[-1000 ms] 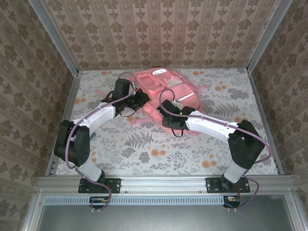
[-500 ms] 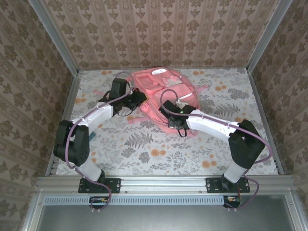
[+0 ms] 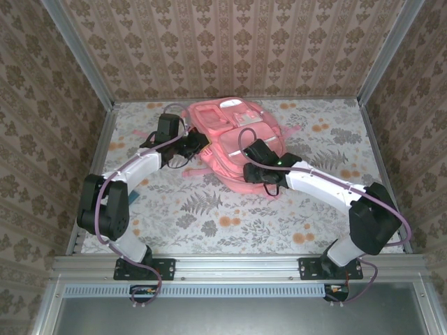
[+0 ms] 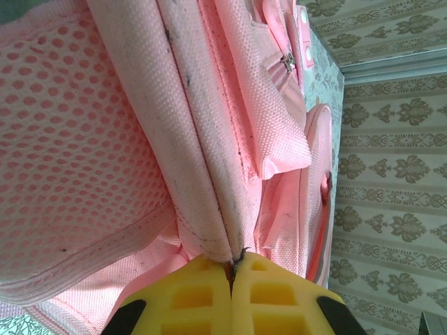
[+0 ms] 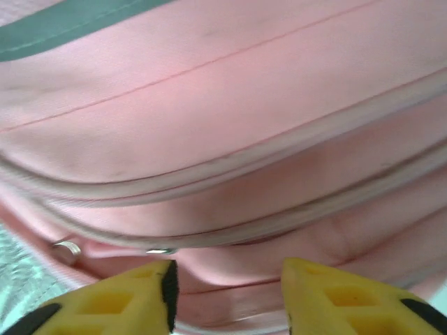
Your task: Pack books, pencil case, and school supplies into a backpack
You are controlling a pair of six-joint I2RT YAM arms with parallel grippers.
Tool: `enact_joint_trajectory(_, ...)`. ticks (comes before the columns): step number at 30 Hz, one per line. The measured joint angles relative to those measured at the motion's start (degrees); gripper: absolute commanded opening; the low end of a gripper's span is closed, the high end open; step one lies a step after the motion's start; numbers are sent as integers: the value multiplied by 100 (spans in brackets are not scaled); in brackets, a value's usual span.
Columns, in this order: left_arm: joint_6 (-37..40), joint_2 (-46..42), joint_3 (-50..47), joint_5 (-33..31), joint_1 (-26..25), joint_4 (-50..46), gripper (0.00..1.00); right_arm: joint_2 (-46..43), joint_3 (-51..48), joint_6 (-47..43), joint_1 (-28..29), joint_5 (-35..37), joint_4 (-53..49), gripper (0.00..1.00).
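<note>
- A large pink backpack [image 3: 234,139] lies on a floral-patterned table [image 3: 209,209], toward the far side and near the middle. Walls of patterned wallpaper [image 3: 230,49] enclose the table.
- The left arm reaches in from the left. The left gripper [image 4: 230,269] has its yellow fingertips pressed together, pinching a folded seam of pink fabric at the backpack's left edge.
- In the left wrist view, a pink mesh panel [image 4: 70,139] lies to one side of the pinched seam. A small metal zipper pull [image 4: 287,63] sits further up the bag.
- The right arm reaches in from the right, to the bag's near right side. The right gripper [image 5: 227,283] has its yellow fingers spread apart with nothing between them. It is close against the backpack; whether it touches cannot be told.
- Just beyond those fingers, pale zipper lines [image 5: 209,185] curve across the pink fabric. A small round metal piece [image 5: 66,251] sits low on the left and a grey-green stripe [image 5: 56,35] crosses the top.
</note>
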Motion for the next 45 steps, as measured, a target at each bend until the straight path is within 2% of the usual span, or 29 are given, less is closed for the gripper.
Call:
enact_joint_trajectory(8,13,0,0,17,0,-2,1,459,374,39,11,-354,-55,60)
enact_joint_trajectory(9,24,0,0,17,0,-9,9,481,374,109,0,-365,-55,61)
enact_joint_trajectory(11,114,0,0,2,0,-74,32,487,361,365,-70,-474,-28,64)
enact_joint_trajectory(13,264,-33,-7,-81,22,-254,47,439,264,645,-166,-535,138,68)
enact_joint_trajectory(14,385,-94,-28,-170,39,-387,52,376,164,796,-225,-577,240,71)
enact_joint_trajectory(16,610,-280,-94,-378,74,-673,57,208,-22,1023,-319,-623,356,72)
enact_joint_trajectory(19,837,-675,-282,-568,109,-992,59,-98,-256,1340,-459,-678,492,74)
enact_joint_trajectory(25,688,-1060,-748,-295,-219,-833,60,-562,-483,1714,-597,-780,695,75)
enact_joint_trajectory(31,68,-640,-918,11,-839,-162,51,-643,-636,1884,-599,-804,846,74)
enact_joint_trajectory(34,-205,-361,-918,63,-870,160,49,-643,-704,1950,-599,-807,850,75)
enact_joint_trajectory(41,-566,26,-907,4,-870,306,50,-817,-837,2009,-599,-800,839,74)
enact_joint_trajectory(45,-643,144,-780,-13,-872,323,43,-953,-839,2011,-599,-800,848,74)
